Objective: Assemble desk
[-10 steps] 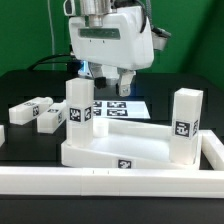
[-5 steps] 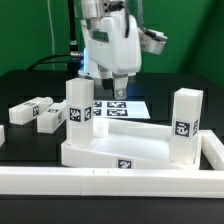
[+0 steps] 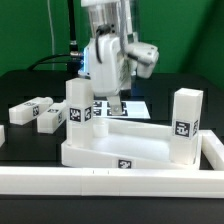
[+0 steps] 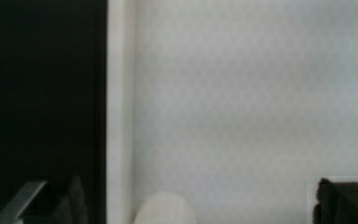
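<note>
My gripper point(image 3: 114, 102) hangs with jaws wide apart, holding nothing, low near the far rim of the desk slab point(image 3: 120, 150), just beside the upright leg point(image 3: 80, 108) on its corner. One loose leg point(image 3: 30, 108) and the other loose leg point(image 3: 51, 118) lie flat near the table point(image 3: 25, 85) edge, to the exterior view's left of the gripper, their long axes slanting away from the camera. I judge the next reach goes down into the slab beside the upright leg.

Colours: desk parts
You are looking at a white desk slab point(image 3: 120, 150) and white legs point(image 3: 79, 105), all showing black-and-white tags point(image 3: 74, 116), against a black table point(image 3: 30, 80).
</note>
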### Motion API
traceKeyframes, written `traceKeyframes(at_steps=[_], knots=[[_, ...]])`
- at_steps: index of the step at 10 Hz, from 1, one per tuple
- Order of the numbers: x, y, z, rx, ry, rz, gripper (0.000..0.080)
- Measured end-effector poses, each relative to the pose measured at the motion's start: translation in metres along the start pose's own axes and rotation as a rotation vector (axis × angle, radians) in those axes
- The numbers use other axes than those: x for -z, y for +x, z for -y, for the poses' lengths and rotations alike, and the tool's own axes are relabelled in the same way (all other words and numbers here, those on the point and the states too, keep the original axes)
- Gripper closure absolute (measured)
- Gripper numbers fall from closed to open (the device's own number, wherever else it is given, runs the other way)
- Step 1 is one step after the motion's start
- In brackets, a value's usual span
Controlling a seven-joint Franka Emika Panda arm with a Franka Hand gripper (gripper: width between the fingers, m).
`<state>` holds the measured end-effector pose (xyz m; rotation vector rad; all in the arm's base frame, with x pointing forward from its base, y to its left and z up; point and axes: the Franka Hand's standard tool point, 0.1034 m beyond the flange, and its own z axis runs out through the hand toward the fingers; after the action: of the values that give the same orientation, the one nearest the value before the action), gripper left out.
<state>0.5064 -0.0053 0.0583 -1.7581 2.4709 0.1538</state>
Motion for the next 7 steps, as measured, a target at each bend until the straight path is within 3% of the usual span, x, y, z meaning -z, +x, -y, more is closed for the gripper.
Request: traceKeyframes(at_steps=[2,4,7], knots=[[-0.024,-0.005,-0.009,-0.098,-0.026,-0.024,0.0151],[-0.039,-0.014,-0.016,-0.068,-0.044,-0.042,0.0151],[-0.042,-0.017,-0.017,-0.059,-0.051,-0.043,0.0151]])
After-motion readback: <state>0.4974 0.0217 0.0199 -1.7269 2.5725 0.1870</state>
